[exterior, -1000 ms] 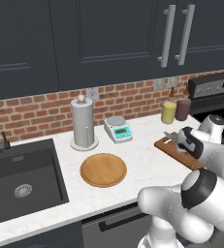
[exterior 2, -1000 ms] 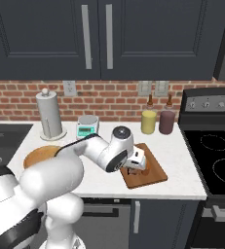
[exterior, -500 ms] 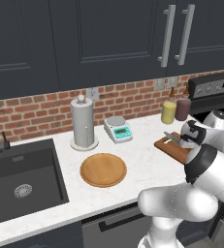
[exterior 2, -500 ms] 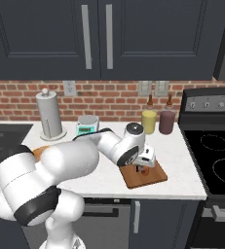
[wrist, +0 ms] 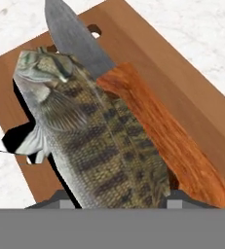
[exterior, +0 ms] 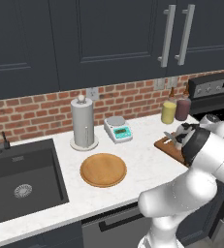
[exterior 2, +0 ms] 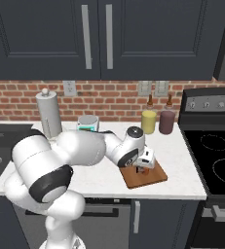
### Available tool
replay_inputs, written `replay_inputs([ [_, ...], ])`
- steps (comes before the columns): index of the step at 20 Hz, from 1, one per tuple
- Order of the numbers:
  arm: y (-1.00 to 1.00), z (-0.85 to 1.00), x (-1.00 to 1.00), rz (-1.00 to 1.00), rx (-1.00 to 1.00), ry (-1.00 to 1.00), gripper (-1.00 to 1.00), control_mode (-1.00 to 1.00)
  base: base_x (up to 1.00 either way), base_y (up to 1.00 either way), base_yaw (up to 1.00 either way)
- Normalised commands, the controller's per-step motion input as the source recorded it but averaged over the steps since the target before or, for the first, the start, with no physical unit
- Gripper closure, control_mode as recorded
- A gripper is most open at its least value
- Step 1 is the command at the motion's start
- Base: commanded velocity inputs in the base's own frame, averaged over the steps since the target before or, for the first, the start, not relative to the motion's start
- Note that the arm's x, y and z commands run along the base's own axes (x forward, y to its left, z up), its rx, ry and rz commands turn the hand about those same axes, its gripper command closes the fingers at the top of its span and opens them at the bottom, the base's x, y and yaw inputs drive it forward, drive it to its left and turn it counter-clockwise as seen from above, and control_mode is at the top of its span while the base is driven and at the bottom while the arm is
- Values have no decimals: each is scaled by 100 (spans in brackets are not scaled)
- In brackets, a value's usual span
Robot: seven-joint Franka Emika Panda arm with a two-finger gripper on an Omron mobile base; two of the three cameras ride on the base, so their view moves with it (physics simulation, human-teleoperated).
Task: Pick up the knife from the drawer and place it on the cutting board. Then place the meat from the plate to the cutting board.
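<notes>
Knife (wrist: 148, 116) lies flat on the cutting board (wrist: 192, 92): first step done. Plate (exterior: 103, 169) on the desk is bare. My jaws sit narrowed around the fish (wrist: 94, 141), low over the board beside the knife; release remains.

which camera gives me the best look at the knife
The hand view: the knife lies close up on the cutting board, orange handle and grey blade beside the fish. In the right base view the arm hides it.
</notes>
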Motion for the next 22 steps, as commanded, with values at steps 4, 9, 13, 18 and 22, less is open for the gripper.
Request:
replay_inputs([
  [4,0,-26,33,0,0,0,100,-100,0,0,0],
  [9,0,-19,31,0,0,0,-100,-100,0,0,0],
  [13,-5,-3,5,0,0,0,-100,-100,0,0,0],
  [18,-21,30,-20,0,1,0,-100,-100,0,0,0],
  [22,-13,45,-30,0,1,0,-100,-100,0,0,0],
])
